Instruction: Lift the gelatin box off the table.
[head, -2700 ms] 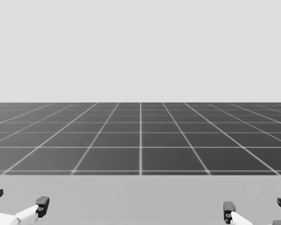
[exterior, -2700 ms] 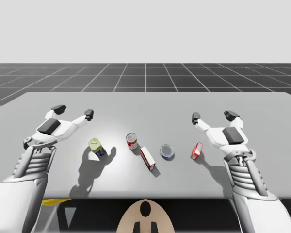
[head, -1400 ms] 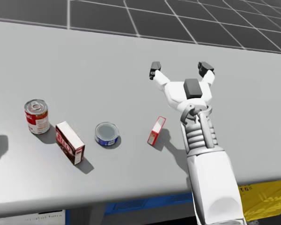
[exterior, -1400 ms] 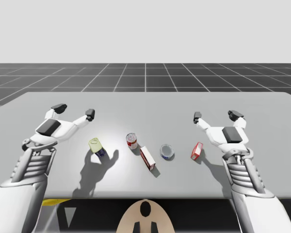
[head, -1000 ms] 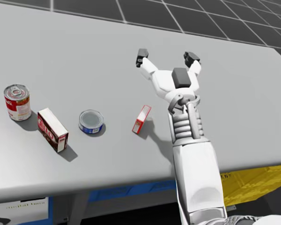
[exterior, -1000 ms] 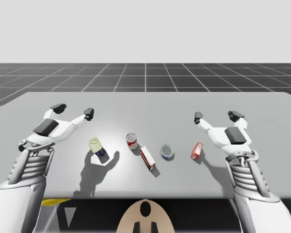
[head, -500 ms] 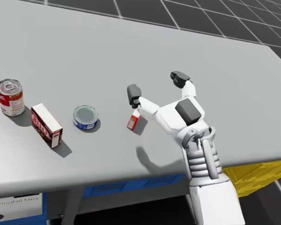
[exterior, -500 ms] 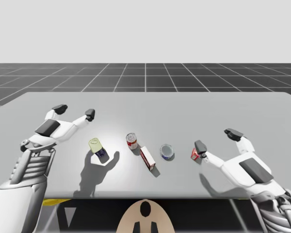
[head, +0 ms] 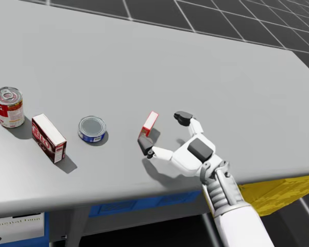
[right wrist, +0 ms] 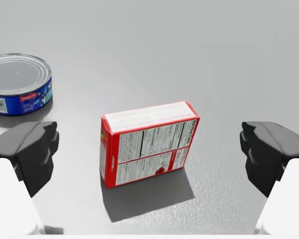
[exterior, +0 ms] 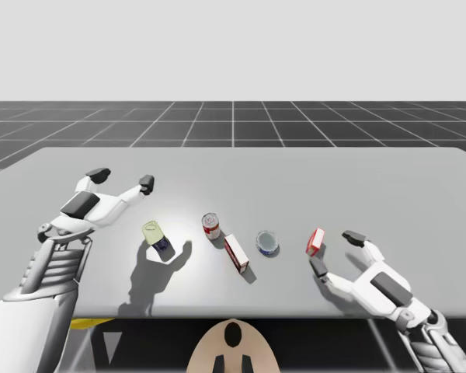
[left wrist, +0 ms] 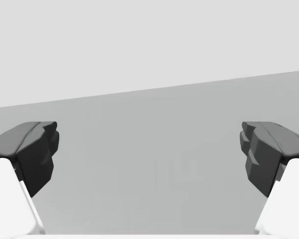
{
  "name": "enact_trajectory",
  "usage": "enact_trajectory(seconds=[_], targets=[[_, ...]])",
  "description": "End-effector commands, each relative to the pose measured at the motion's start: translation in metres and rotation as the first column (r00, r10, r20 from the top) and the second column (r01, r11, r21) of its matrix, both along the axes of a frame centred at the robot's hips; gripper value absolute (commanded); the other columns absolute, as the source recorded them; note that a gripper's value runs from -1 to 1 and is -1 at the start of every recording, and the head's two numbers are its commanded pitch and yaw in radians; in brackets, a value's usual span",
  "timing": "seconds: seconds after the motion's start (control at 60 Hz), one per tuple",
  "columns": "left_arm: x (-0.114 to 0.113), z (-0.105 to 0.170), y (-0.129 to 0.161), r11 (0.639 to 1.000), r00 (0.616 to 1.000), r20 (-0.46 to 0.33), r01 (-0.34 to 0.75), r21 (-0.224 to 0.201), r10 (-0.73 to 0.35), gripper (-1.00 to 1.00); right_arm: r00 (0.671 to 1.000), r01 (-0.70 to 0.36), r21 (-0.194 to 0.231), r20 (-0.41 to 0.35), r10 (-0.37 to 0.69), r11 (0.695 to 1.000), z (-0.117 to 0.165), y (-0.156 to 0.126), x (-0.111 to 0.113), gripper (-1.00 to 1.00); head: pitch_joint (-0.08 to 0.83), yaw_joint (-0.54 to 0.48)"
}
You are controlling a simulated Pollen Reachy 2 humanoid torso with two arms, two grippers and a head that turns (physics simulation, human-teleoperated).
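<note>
On the table (exterior: 373,171), the right gripper (exterior: 335,251) is held low with its fingers spread wide. The left gripper (exterior: 123,178), likewise spread, is well apart from the work, so the right arm is judged the nearer. The red gelatin box (right wrist: 147,142) is stood on a long edge just ahead of the right gripper, untouched, its long axis lying across the opening, slightly skewed. A blue can (right wrist: 20,82) is seen near it. Fine print covers the box's face and seems too small to be made out.
</note>
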State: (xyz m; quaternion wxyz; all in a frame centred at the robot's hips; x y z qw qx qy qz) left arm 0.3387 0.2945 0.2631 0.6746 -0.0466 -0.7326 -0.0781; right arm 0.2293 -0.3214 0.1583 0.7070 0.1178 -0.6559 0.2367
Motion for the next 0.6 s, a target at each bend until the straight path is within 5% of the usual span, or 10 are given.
enact_trajectory(seconds=[0.017,0.433,0.6], targets=[[0.000,0.000,0.000,1.000,1.000,0.001,-0.003,0.002,0.003,-1.00,0.997,-0.071,0.018,-0.037,0.072,0.997,-0.015,-0.007,0.013,-1.00,0.717,-0.42],[0.000,0.001,0.001,1.000,1.000,0.012,-0.010,0.010,0.010,-1.00,0.972,-0.199,0.082,-0.110,0.208,0.976,-0.027,0.002,0.054,-1.00,0.715,-0.41],[-0.001,0.001,0.001,1.000,1.000,0.015,-0.009,0.013,0.009,-1.00,0.971,-0.201,0.065,-0.121,0.208,0.977,-0.034,0.005,0.067,-1.00,0.716,-0.41]])
